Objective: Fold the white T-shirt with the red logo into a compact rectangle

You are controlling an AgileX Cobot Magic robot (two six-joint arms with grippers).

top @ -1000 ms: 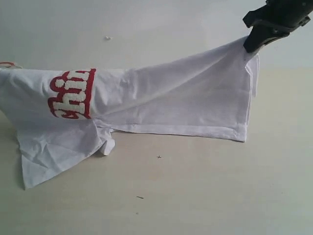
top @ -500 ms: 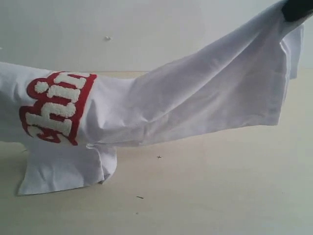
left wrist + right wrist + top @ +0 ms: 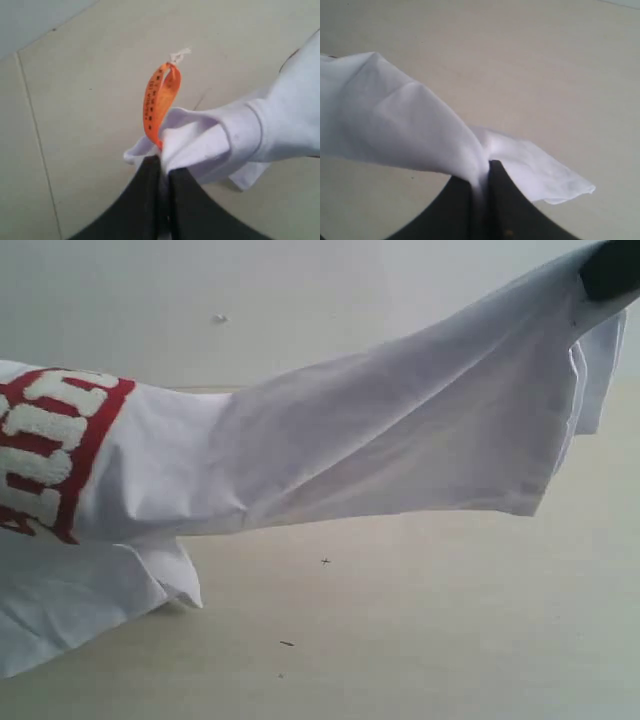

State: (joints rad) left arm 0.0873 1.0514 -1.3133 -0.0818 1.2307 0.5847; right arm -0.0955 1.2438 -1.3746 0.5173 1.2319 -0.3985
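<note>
The white T-shirt (image 3: 400,440) is seen as soft, matt cloth, creased in places. The red logo (image 3: 40,455) is worked in fuzzy raised white pile, edged with flatter red. The orange tag (image 3: 159,100) is shown as thin ribbon with a slight sheen. The bench (image 3: 420,630) is finished smooth and matt. The left gripper (image 3: 162,170) and right gripper (image 3: 484,175) are faced in dark, matt material.

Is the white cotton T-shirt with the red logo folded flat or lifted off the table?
Mostly lifted: the white cotton T-shirt hangs stretched between the left gripper and right gripper, both pinching its fabric.
</note>
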